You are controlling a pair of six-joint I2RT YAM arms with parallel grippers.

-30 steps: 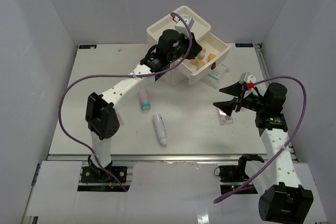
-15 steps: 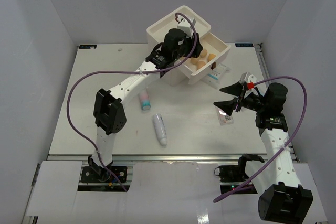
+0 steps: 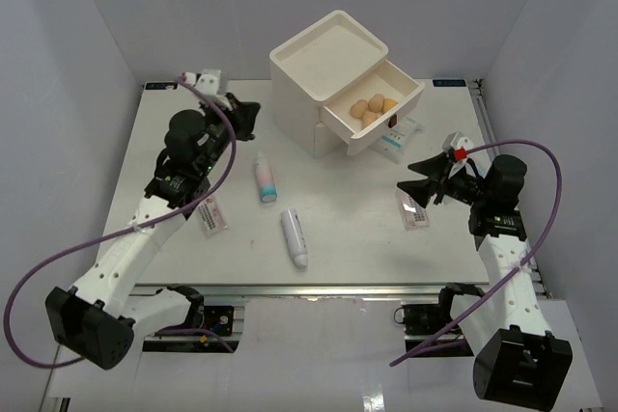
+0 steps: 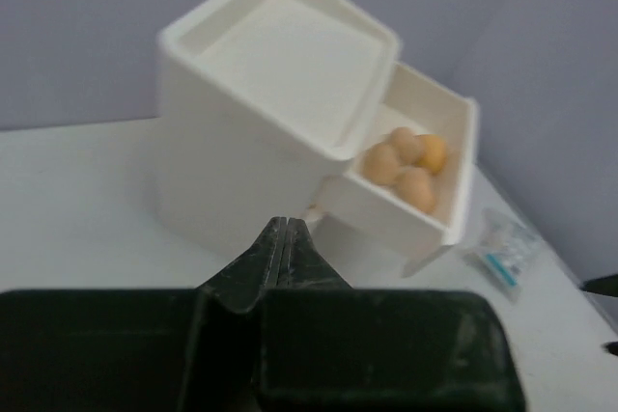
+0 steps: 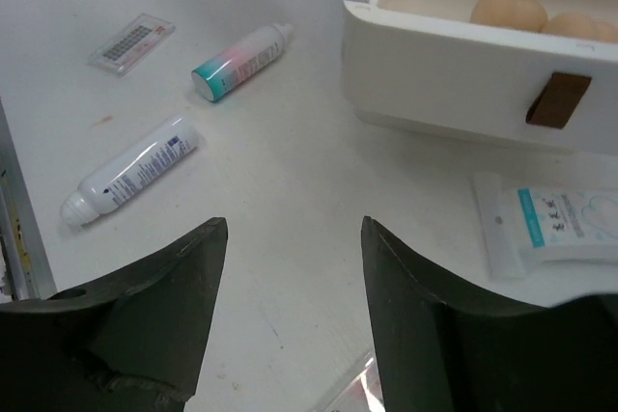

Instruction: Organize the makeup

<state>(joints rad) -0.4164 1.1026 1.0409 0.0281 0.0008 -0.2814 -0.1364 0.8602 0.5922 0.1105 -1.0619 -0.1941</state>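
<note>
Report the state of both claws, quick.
Left claw: closed, holding nothing.
Right claw: open, holding nothing.

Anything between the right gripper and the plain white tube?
Nothing. The table is bare from the open right gripper to the plain white tube; top and right wrist views both show it.

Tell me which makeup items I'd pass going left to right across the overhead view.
left sachet → teal-capped tube → plain white tube → tan sponges → right front sachet. The sachets beside the drawer overlap these, so I left them out.
</note>
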